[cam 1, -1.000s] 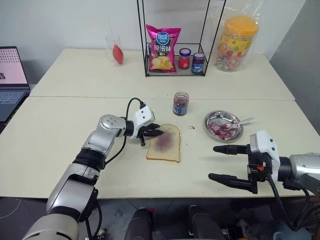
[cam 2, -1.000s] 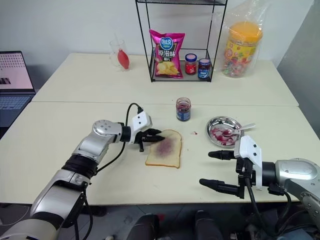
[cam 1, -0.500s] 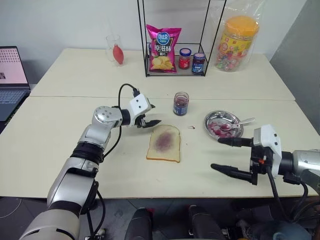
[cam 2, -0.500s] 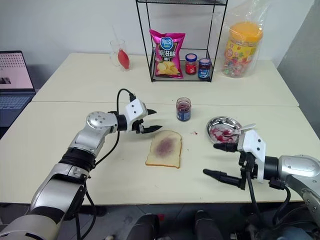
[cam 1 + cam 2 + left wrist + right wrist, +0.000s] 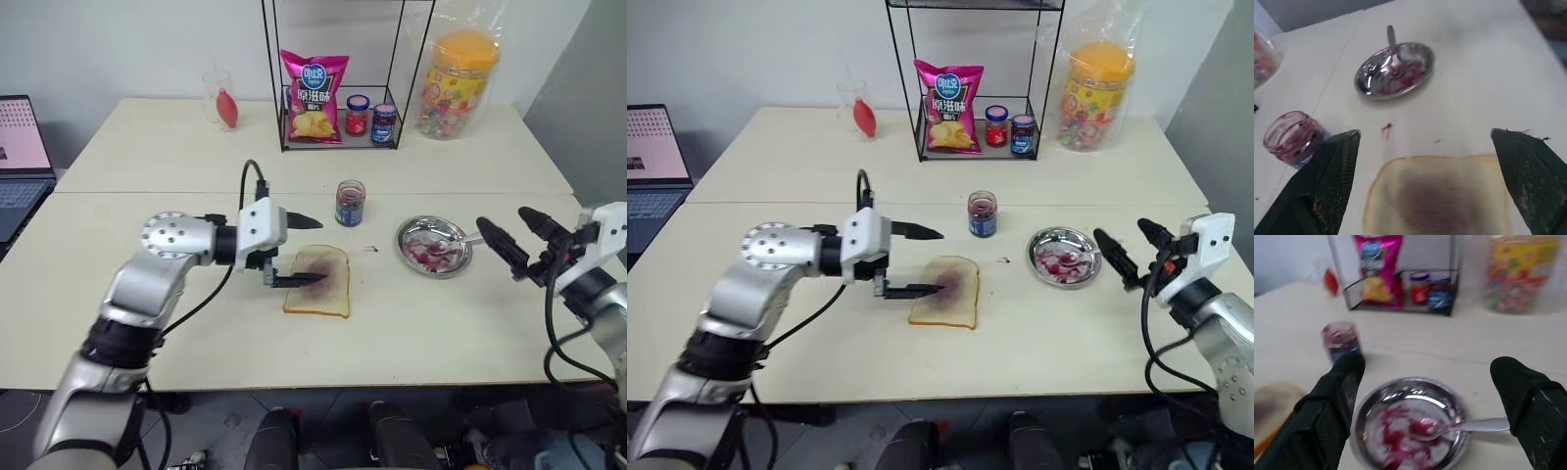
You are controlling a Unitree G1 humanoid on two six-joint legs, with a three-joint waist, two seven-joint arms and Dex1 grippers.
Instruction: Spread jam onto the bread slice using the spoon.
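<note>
The bread slice (image 5: pixel 328 294) lies flat at the table's middle, with a purple smear at its centre. My left gripper (image 5: pixel 306 252) hangs open well above its left part, and nothing is between its fingers. The jam jar (image 5: pixel 350 203) stands upright just behind the bread. In the jam-smeared metal dish (image 5: pixel 404 240) to the right rests the spoon (image 5: pixel 453 241), its handle pointing right. My right gripper (image 5: pixel 502 219) is open and empty, right of the dish and apart from it. In the right wrist view the spoon (image 5: pixel 1449 426) lies between its spread fingers.
A wire rack (image 5: pixel 277 98) at the back holds a pink chips bag (image 5: pixel 313 83) and two small lidded jars (image 5: pixel 369 116). A bagged candy jar (image 5: pixel 456 83) stands to its right and a glass (image 5: pixel 221 98) to its left. A laptop (image 5: pixel 20 147) sits at the far left.
My left gripper has opened wide and lifted back off the bread's left edge. My right gripper has swung right and away from me, and now points toward the dish.
</note>
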